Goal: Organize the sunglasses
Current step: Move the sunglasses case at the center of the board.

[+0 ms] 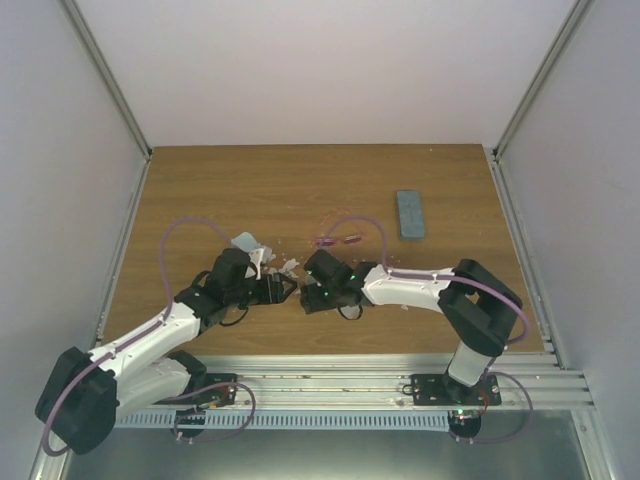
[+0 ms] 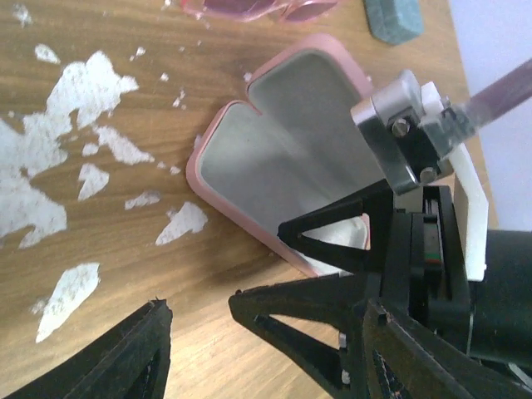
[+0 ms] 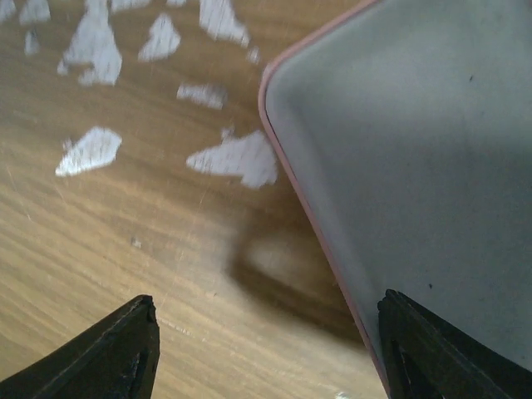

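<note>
Risk of collision between left tool (image 1: 285,290) and right tool (image 3: 266,299), both spread wide, shoving open pink case (image 2: 291,141) into pink sunglasses (image 1: 338,240).

top: overhead, far | wrists: close, downward | shared: pink case (image 2: 283,158)

We find the open case (image 2: 283,158) on the tabletop (image 1: 200,190) near the front middle, the sunglasses (image 1: 338,240) just behind it. The closed case (image 1: 410,213) lies farther back to the right, the cloth (image 1: 245,241) to the left.
</note>
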Motion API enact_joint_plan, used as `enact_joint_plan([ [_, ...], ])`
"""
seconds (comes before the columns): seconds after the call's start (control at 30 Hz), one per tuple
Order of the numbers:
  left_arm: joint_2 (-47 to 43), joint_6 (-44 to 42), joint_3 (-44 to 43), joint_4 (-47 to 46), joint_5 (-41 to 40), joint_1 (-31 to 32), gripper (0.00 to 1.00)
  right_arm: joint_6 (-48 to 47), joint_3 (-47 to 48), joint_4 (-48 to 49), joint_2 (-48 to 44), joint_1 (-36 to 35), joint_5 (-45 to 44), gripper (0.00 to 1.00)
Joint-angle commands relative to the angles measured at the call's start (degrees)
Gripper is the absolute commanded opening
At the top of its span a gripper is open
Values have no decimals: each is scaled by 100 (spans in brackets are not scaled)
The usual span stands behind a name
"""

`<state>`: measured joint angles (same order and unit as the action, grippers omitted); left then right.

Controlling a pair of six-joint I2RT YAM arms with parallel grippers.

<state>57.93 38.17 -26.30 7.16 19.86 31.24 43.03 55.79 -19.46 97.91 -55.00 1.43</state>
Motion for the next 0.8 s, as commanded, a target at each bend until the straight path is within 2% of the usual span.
enact_joint_plan([
  [0.0, -211, 131, -73, 479, -77, 22, 64, 494, 8, 27, 123, -307, -19, 72],
  [0.17, -482, 131, -95, 871, -426, 15, 64, 957, -155, -115, 124, -472, -477, 69],
  [0.43, -173, 315, -48, 214, -656, 14, 64, 618, -254, -1210, 152, -379, -1920, 50],
  [0.57, 181, 406, -196, -76, -682, 15, 64, 147, -591, -1357, -76, -169, -2229, 48],
  [0.77, 548, 235, -616, 40, -962, 0, 64, -228, -944, -1390, -455, 331, -2532, 48],
])
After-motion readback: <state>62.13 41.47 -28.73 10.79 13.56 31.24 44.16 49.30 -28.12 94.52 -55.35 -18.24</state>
